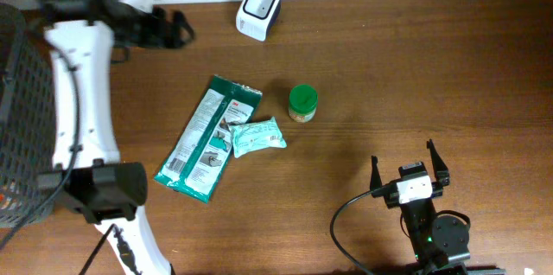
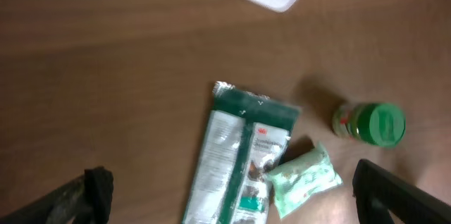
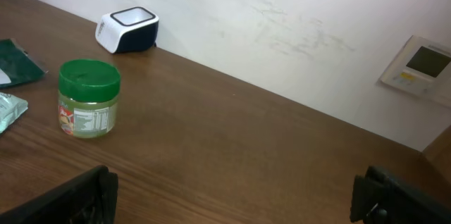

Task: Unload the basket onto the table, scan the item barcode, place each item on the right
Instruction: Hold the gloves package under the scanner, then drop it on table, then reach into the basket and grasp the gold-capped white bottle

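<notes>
- Scanner: a white unit with a dark window, standing at the 12 o'clock edge of the wooden table, close to the wall.
- Jar with a green lid: upright near the middle of the table, at about 5 o'clock from the scanner and well apart from it. The right wrist view shows a printed label around its side.
- Pouch, small and pale green: lying flat at 8 o'clock from the jar, near it but not touching.
- Packet, long, green and white: lying flat on a slant from 1 o'clock to 7 o'clock. It is at 9 o'clock from the pouch, whose near end overlaps its edge.
- Left gripper: raised over the 11 o'clock corner, at 9 o'clock from the scanner. Its wrist view shows the fingers spread wide with nothing between them, and the packet, pouch and jar lie on the table far below.
- Right gripper: low at 5 o'clock on the table, pointing toward 12 o'clock. Its fingers are spread apart and hold nothing, and the jar is ahead at 10 o'clock.
- Basket: dark mesh, at the 9 o'clock edge beside the left arm.
</notes>
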Available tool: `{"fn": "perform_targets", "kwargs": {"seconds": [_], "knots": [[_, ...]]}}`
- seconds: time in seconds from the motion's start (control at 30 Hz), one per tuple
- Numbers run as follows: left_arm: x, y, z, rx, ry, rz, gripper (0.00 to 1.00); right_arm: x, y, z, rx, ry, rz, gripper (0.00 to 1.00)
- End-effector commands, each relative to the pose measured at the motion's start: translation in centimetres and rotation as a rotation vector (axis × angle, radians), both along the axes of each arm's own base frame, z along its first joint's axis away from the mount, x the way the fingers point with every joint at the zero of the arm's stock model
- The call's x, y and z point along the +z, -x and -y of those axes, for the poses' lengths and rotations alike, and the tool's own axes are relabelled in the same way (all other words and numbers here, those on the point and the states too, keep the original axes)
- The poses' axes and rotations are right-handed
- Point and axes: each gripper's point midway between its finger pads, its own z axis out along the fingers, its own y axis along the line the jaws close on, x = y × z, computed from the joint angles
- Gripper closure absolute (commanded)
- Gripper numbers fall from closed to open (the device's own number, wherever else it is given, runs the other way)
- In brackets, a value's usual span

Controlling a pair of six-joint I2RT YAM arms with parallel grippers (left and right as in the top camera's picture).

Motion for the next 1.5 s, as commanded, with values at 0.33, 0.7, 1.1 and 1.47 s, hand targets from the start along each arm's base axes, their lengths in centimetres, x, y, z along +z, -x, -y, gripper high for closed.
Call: {"fn": "perform_targets", "kwargs": {"seconds": [0.33, 0.7, 1.1, 1.47], "knots": [[7.6, 11.7, -29.9, 0.979, -0.261, 0.067, 0.01, -0.4, 0.0, -0.2, 0.008, 0.005, -0.010, 0.01], [8.0, 17.0, -36.2, 1.249, -0.361, 0.047, 0.01, -0.4, 0.0, -0.2, 0.008, 0.004, -0.010, 0.01], [-1.3, 17.3, -40.0, 1.270, -0.368, -0.177, 0.00, -0.4, 0.0, -0.2, 0.008, 0.005, -0.010, 0.01], [-11.2, 16.2, -41.8, 1.082, -0.467, -0.283, 0.06, -0.4, 0.0, -0.2, 0.008, 0.005, -0.010, 0.01]]}}
